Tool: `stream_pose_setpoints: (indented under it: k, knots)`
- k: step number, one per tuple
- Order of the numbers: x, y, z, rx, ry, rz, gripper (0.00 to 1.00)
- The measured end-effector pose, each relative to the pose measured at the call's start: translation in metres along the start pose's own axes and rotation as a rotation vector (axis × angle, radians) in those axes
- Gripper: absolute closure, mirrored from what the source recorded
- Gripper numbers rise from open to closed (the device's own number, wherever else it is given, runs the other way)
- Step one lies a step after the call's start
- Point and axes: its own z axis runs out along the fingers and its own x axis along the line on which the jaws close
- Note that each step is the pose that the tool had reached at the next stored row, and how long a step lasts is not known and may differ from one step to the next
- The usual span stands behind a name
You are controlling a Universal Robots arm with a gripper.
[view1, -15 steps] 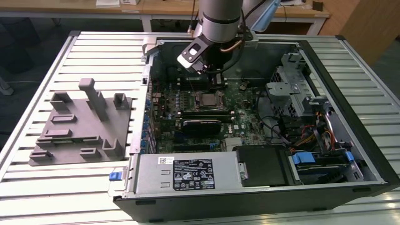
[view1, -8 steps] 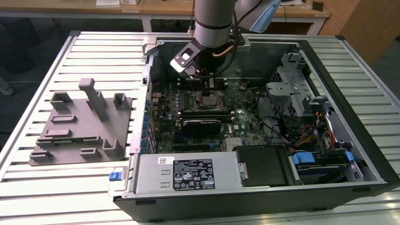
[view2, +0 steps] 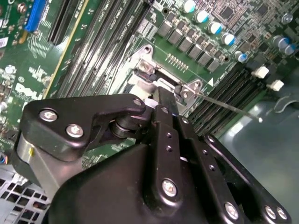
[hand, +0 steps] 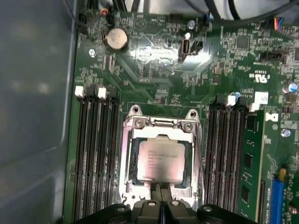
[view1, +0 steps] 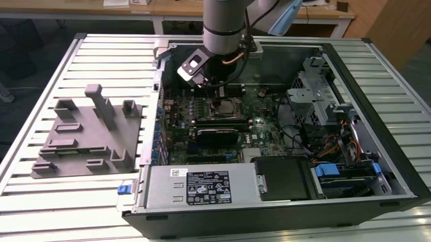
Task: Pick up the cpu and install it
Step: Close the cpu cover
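Observation:
The cpu (hand: 161, 161), a pale silvery square chip, lies flat inside the metal-framed socket (hand: 128, 154) on the green motherboard (hand: 154, 70). In the exterior view the cpu (view1: 225, 107) sits mid-board inside the open computer case (view1: 377, 121). My gripper (hand: 161, 193) hangs just over the cpu's near edge. Its two black fingers (hand: 156, 193) are pressed together with nothing between them. In the second wrist view the gripper (view2: 156, 88) points down at the socket frame (view2: 145, 65), and the cpu is hidden behind the fingers. The arm comes down from the back of the case, with the gripper (view1: 217, 92) low over the board.
Dark memory slots (hand: 96, 154) flank the socket on both sides. A grey plastic fixture block (view1: 88, 136) stands on the slatted table at the exterior view's left. The power supply (view1: 199, 186) and drive bays (view1: 343, 174) line the case's front, with cables (view1: 303, 131) at the right.

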Motion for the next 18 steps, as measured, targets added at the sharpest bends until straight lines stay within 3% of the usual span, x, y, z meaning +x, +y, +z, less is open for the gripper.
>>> stream_pose_setpoints:
  k: [6,11,15,18]
  knots:
    - [0.0002,-0.0004,0.01,0.0013,0.0,0.0,0.89]
    - [0.0,-0.0006,0.0139,0.0032,-0.0008,0.0,0.89]
    - [0.0003,-0.0003,0.0132,0.0013,0.0008,0.0,0.89]
    - [0.0002,-0.0004,0.0059,0.0022,0.0,0.0,0.89]
